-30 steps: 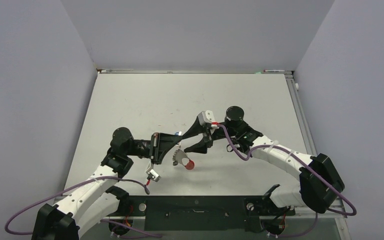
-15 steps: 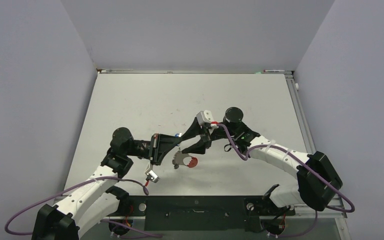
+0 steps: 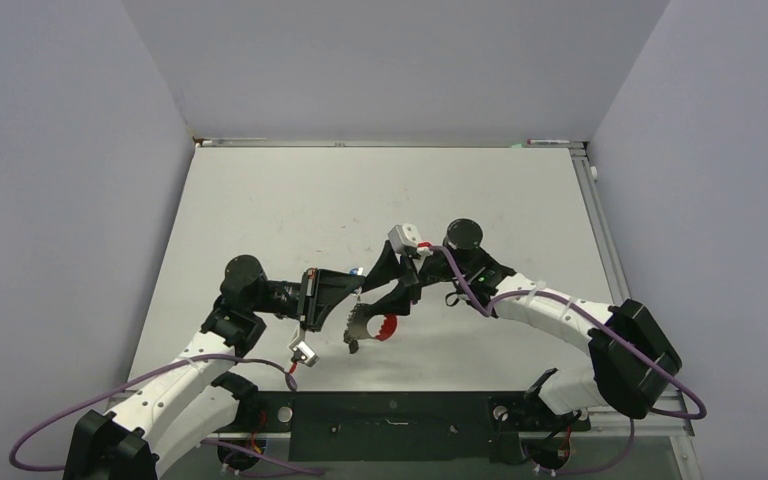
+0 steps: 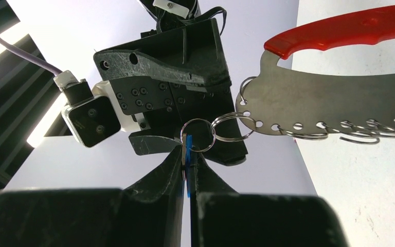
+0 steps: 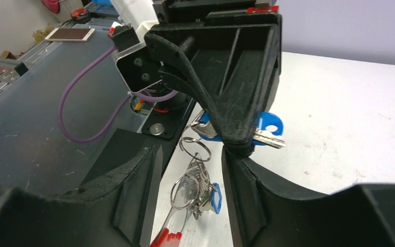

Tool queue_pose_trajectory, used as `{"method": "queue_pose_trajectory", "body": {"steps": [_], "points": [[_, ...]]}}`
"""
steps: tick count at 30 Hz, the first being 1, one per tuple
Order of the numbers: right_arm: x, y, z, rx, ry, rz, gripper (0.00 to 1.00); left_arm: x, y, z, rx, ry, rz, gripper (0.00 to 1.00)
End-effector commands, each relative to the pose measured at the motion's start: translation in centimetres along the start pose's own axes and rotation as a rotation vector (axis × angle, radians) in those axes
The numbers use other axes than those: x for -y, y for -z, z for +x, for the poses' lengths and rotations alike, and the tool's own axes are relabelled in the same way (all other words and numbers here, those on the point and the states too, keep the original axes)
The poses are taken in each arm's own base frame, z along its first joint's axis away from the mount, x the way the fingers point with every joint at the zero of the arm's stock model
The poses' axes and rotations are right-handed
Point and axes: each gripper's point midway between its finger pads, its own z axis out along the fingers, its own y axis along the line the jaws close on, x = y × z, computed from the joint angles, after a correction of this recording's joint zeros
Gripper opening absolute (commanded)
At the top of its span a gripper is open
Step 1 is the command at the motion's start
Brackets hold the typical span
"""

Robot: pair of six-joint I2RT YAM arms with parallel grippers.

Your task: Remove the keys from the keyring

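My left fingers [image 4: 159, 180] are pressed together on a blue-tagged key [image 5: 268, 123], pinching it at the tag. A small split ring [image 4: 198, 135] passes through that key and links to a second ring [image 4: 231, 126]. That one hooks into a hole of the keyring [image 4: 329, 100], a silvery-grey plate with a red grip [image 4: 339, 28]. The keyring hangs just right of my left fingertips, over the white table [image 3: 290, 200]. More rings and another blue tag [image 5: 214, 198] dangle below. My right fingers [image 5: 139, 190] stand spread, one on either side of the linked rings, gripping nothing.
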Motion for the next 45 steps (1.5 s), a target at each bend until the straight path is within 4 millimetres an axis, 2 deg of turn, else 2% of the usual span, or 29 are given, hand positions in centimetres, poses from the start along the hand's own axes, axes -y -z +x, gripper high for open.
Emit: {"method": "queue_pose_trajectory", "body": {"steps": [1,13,23,29,35,41,45], "points": [[-1.6,-0.5,-1.0,0.028,0.065,-0.08,0.46,-1.2,0.0,-0.6,0.037,-0.049,-0.017,0.0],[-1.9,-1.0,-1.0,0.03,0.05,-0.093,0.32,-1.0,0.0,-0.4,0.03,-0.043,-0.011,0.0],[-0.9,-1.1,-0.4,0.021,0.042,-0.045,0.32,-1.1,0.1,-0.5,0.033,-0.044,-0.011,0.0],[0.9,-1.1,0.0,0.012,0.018,0.054,0.31,-1.2,0.1,-0.5,0.033,-0.036,-0.009,0.0],[1.0,-1.1,0.1,0.012,0.017,0.065,0.23,-1.1,0.1,-0.5,0.03,-0.028,-0.005,0.0],[1.0,-0.8,0.3,-0.001,0.024,0.069,0.07,-0.9,0.5,0.2,-0.015,0.002,0.002,0.0],[1.0,-0.4,-0.2,0.011,0.031,0.074,0.05,-0.8,1.4,1.1,-0.077,0.042,0.005,0.0]]}}
